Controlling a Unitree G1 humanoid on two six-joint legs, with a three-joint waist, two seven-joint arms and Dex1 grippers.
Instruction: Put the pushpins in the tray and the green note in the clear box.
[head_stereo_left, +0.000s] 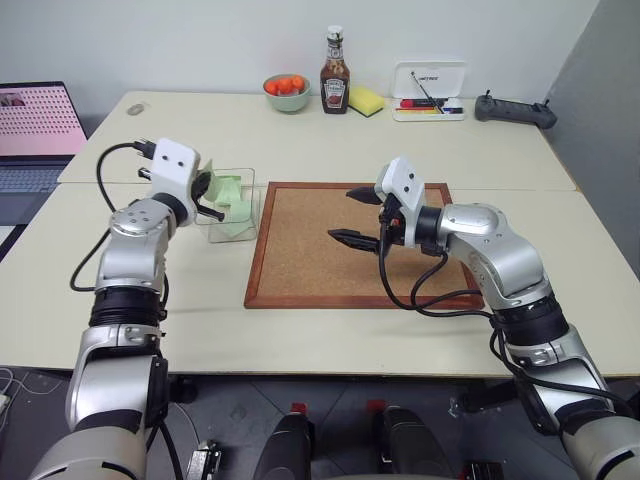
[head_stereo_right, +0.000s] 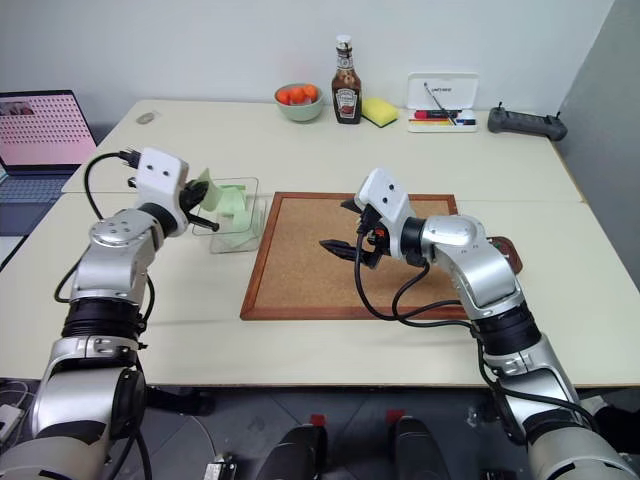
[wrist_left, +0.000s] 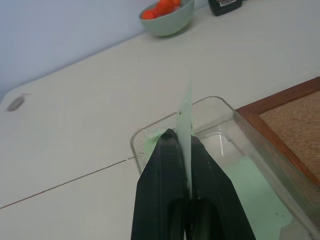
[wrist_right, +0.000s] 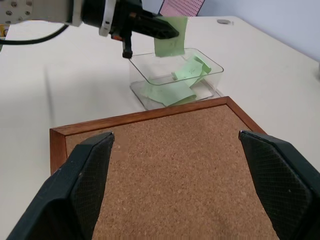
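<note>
**Left gripper holds green note above clear box; right gripper empty over cork board**

1. Left gripper (wrist_right: 167, 31): the two black fingers are pressed together on the green note (wrist_right: 171, 42). In the left wrist view the slip stands edge-on between the fingertips and rises past them. The note hangs over the open top of the clear box (head_stereo_left: 248, 205), at the rim nearest the left arm; whether it touches the rim cannot be told.

2. Clear box: it stands on the table (head_stereo_left: 300, 130), just beside the cork board (head_stereo_left: 300, 250), at the board's 9 to 10 o'clock. Several other pale green slips (wrist_right: 170, 92) already lie inside it, some flat on the floor, some folded or propped against the walls.

3. Right gripper (head_stereo_left: 360, 215): the fingers stand wide apart with nothing between them. It hovers over the cork surface, pointing toward 9 o'clock, at the box. The right wrist view looks across the board between both fingers.

4. Cork board: a wooden-framed panel at the centre of the table. No part of its visible surface can be read as a pin.

5. Tray (head_stereo_right: 503, 250): a dark reddish-brown dish lies at the board's 3 o'clock, mostly hidden behind the right arm. Its contents cannot be seen.

6. Far edge, 12 o'clock: a bowl of orange fruit (head_stereo_left: 287, 90), a sauce bottle (head_stereo_left: 334, 75), a yellow sponge (head_stereo_left: 366, 100) and a white pen tray (head_stereo_left: 428, 85). A laptop (head_stereo_left: 35, 130) sits at 10 o'clock.
</note>
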